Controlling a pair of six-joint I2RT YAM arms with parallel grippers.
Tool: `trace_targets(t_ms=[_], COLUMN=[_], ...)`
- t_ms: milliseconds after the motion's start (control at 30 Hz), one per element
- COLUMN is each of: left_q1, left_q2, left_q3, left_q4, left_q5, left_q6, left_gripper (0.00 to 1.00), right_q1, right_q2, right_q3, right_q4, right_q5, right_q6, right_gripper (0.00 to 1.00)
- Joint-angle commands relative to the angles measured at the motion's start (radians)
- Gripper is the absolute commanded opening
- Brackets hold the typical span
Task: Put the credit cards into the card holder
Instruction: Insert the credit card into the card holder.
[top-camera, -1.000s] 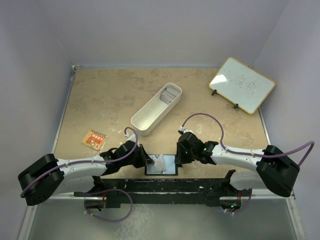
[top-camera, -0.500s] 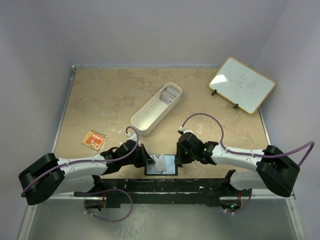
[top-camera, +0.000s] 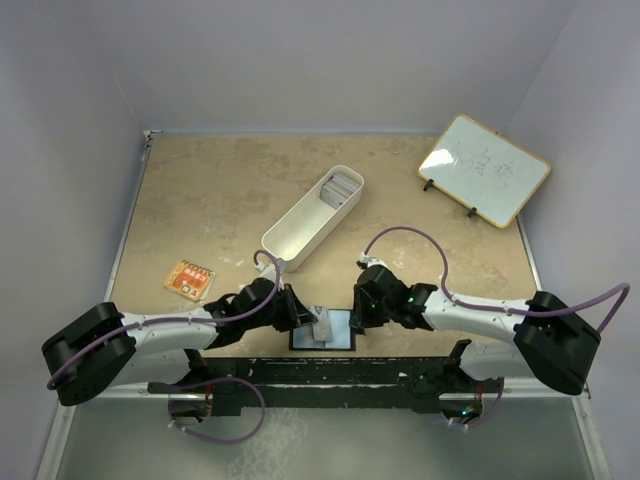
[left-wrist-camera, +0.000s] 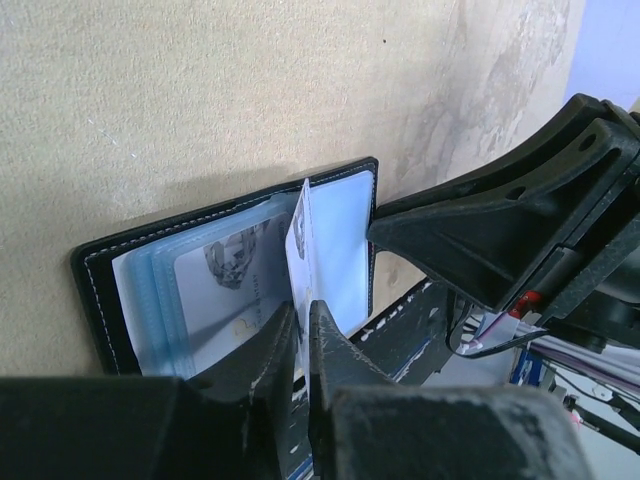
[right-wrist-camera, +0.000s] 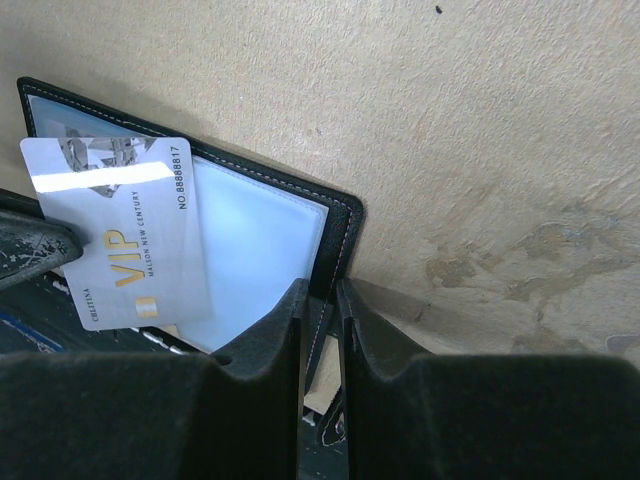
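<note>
Holder (top-camera: 338, 327): open, flat at the near edge of the bench (top-camera: 200, 200); right jaws clamped on its right cover.
Card (right-wrist-camera: 125, 240): pinched in left jaws, on edge over the sleeves, not yet seated; one sleeve apparently already filled.
Cards (top-camera: 342, 184): remainder stacked in tray (top-camera: 295, 235), well apart.
Change: left arm had advanced; card tipped up from flatter.

You'll see the card holder (right-wrist-camera: 335, 215) has a black leather-like cover with pale stitching, and slick, translucent blue-grey plastic sleeves inside. The credit card (right-wrist-camera: 130, 240) is glossy silver plastic with gold lettering, and it throws a bright glare. The left hand (left-wrist-camera: 303, 322) is matt black plastic, scuffed pale along its finger edges. The desk (right-wrist-camera: 450, 120) looks matt, mottled beige and slightly rough.
</note>
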Motion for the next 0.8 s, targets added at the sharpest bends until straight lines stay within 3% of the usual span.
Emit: trace_targets(t_ms=[0,200,767], left_q1=[-0.005,-0.005,-0.005], left_q2=[-0.002,-0.013,0.056], left_q3=[0.003,0.018,0.080], left_q4=[0.060,-0.040,-0.109], left_q5=[-0.012,-0.006,0.034], left_q6=[-0.020,-0.017,-0.012], left_gripper=[0.01,0.00,0.00], right_q1=[0.008,0.008,0.008], right_q2=[-0.016,-0.011,0.000], right_q3=[-0.014,-0.013,0.000], right_q4=[-0.019,-0.022,-0.021], right_q5=[0.039,0.049,0.048], right_q6=[0.001,0.001,-0.005], right_gripper=[0.20,0.19,0.20])
